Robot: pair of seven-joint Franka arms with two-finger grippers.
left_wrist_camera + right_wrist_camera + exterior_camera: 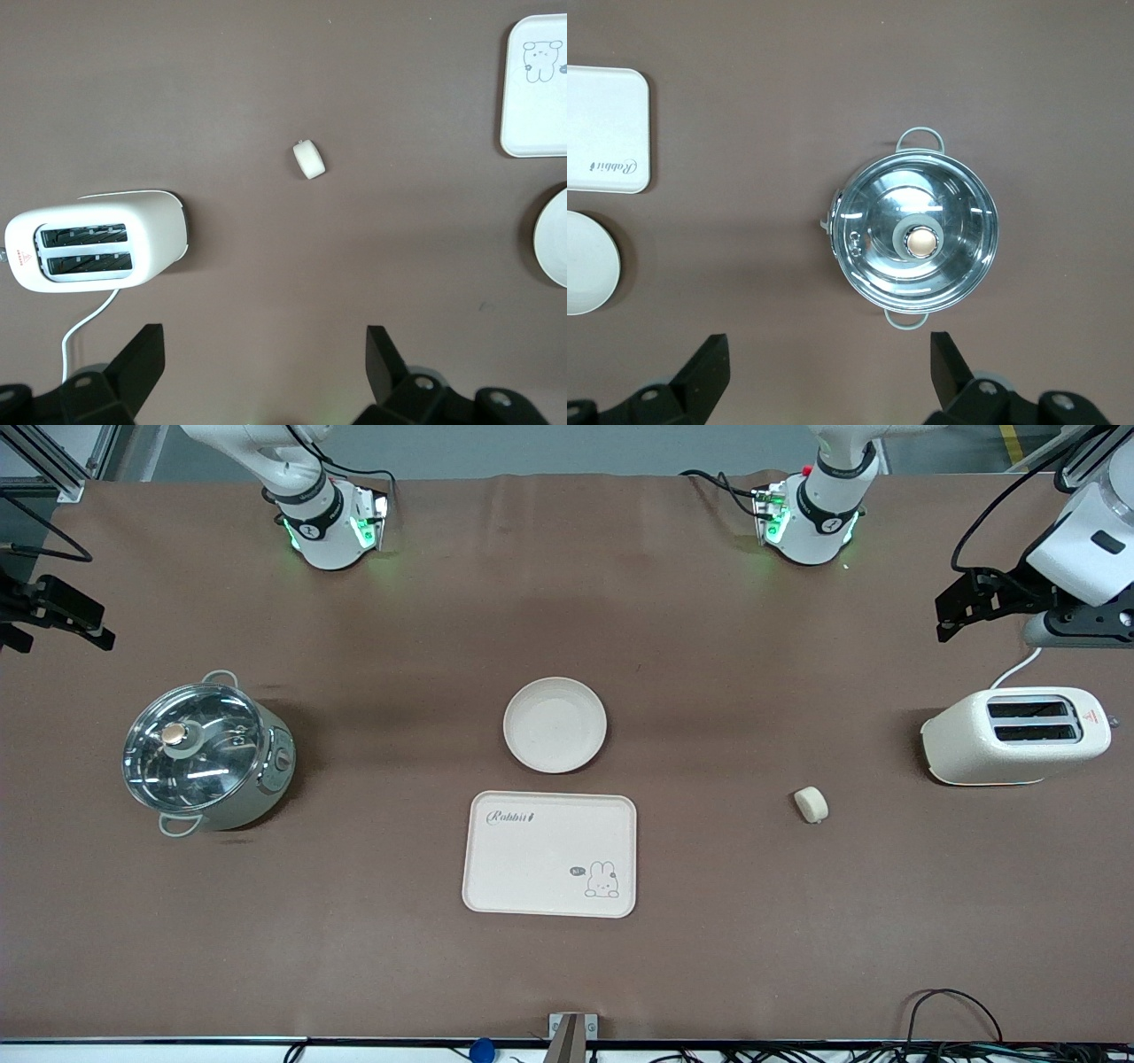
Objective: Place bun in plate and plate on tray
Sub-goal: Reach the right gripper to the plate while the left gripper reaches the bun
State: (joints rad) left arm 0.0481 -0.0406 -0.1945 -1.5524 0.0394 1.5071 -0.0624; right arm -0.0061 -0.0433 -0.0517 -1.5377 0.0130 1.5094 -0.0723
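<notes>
Bun (pixel 811 804) lies alone on counter (pixel 354 957); plate (pixel 555 724) empty; tray (pixel 549 854) reads "Rabbit"; left hand (pixel 264 363) and right hand (pixel 824 367) both spread open, empty.

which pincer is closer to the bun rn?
Left. The left pincer hangs open above the toaster end, nearer the bun. The right pincer hangs open above the pot.
</notes>
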